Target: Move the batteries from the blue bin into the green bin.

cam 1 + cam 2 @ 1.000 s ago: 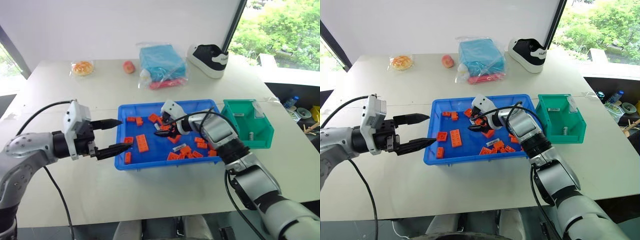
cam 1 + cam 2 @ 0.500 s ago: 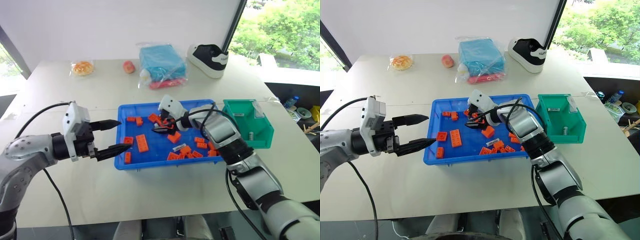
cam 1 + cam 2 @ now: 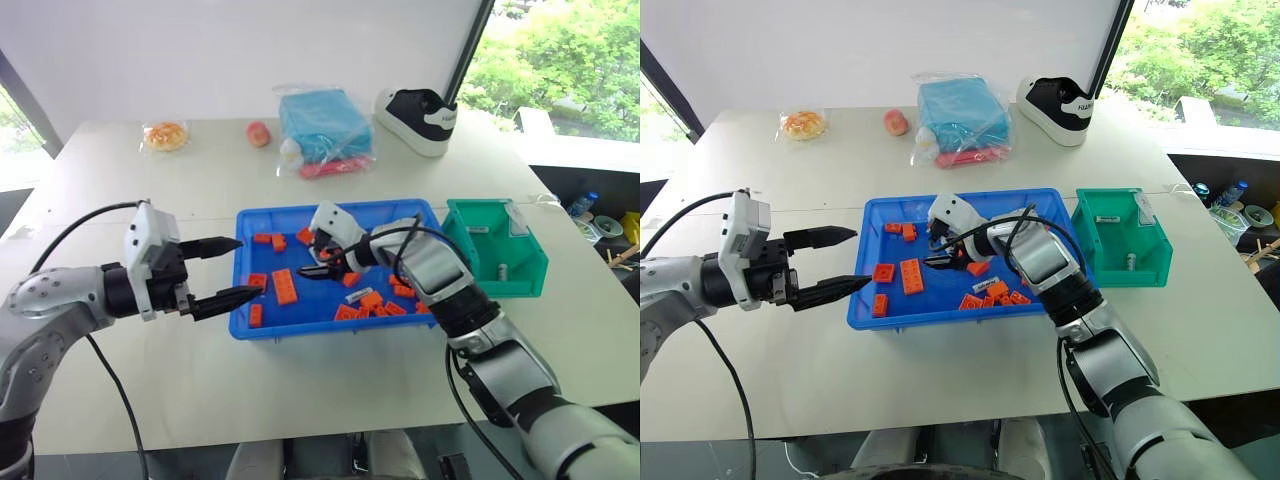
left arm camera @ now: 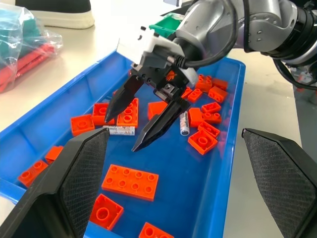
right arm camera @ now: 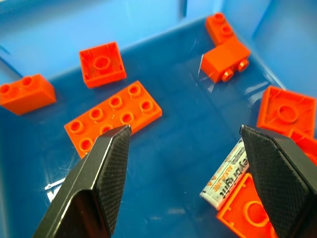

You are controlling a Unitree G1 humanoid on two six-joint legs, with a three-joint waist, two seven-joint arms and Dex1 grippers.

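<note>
White tabletop runs under everything, with a bright window at the far right. Batteries lie in the blue bin [image 3: 250, 318] among orange bricks [image 4: 130, 181]: one battery [image 4: 119, 130] beside the right gripper's fingertips, another [image 4: 184, 123] nearer the front wall. One more battery [image 3: 502, 270] stands in the green bin [image 3: 524, 278], just right of the blue bin. The right gripper [image 4: 128, 126] hovers low over the bin's middle, jaws spread wide and empty. The left gripper [image 3: 240, 270] hangs at the bin's left wall, jaws wide, holding nothing. Far across the table sit a bagged blue bundle [image 3: 322, 128], a shoe [image 3: 420, 117], a fruit [image 3: 258, 134] and a wrapped bun [image 3: 165, 136].
</note>
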